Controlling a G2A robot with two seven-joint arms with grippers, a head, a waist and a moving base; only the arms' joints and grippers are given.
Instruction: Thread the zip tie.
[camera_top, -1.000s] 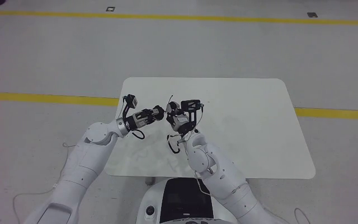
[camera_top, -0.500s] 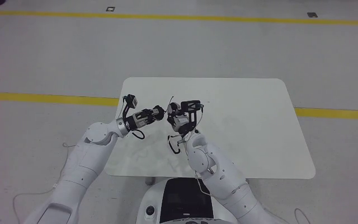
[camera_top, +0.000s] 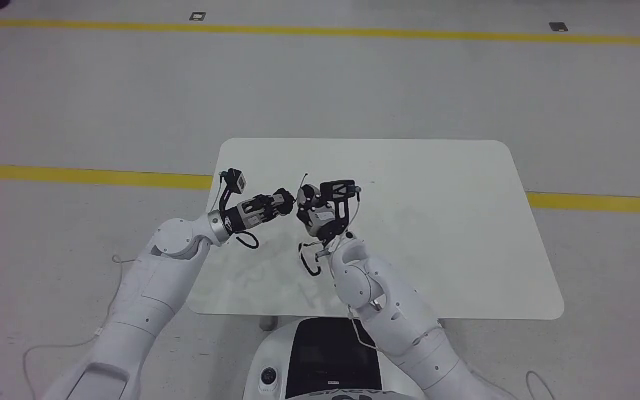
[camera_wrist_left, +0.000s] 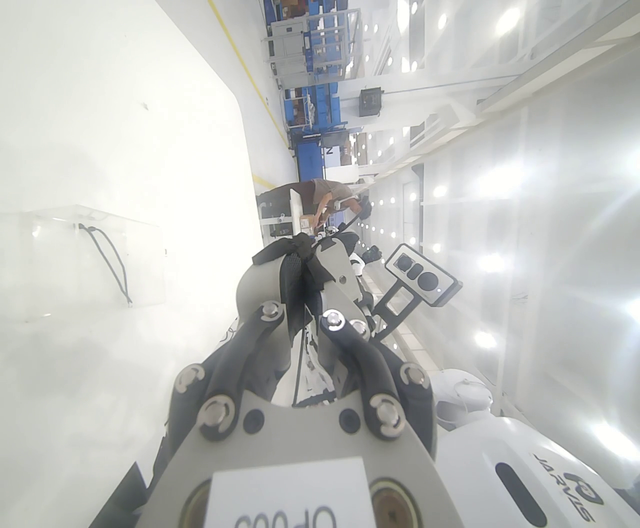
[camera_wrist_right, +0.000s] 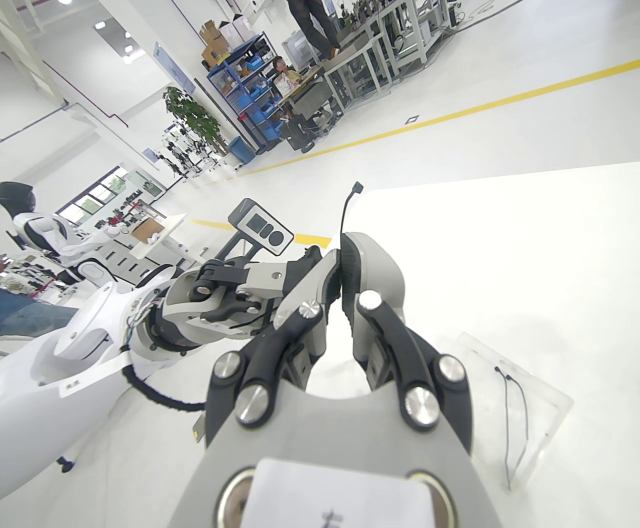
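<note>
Right tool (camera_wrist_right: 341, 261) is clamped narrow on a black zip tie (camera_wrist_right: 355, 188), whose head pokes out past the fingertips. Left tool (camera_wrist_left: 299, 270), fingers pressed together, meets it from 9 o'clock, above the white surface (camera_top: 450, 220) toward its 10 o'clock.

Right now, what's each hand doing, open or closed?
Left hand: closed; what it grips cannot be told.
Right hand: closed on the zip tie.

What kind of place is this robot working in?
Probably an industrial robotics workshop or factory hall: a yellow floor line, blue storage racks with bins, workbenches, and another humanoid robot standing by.
</note>
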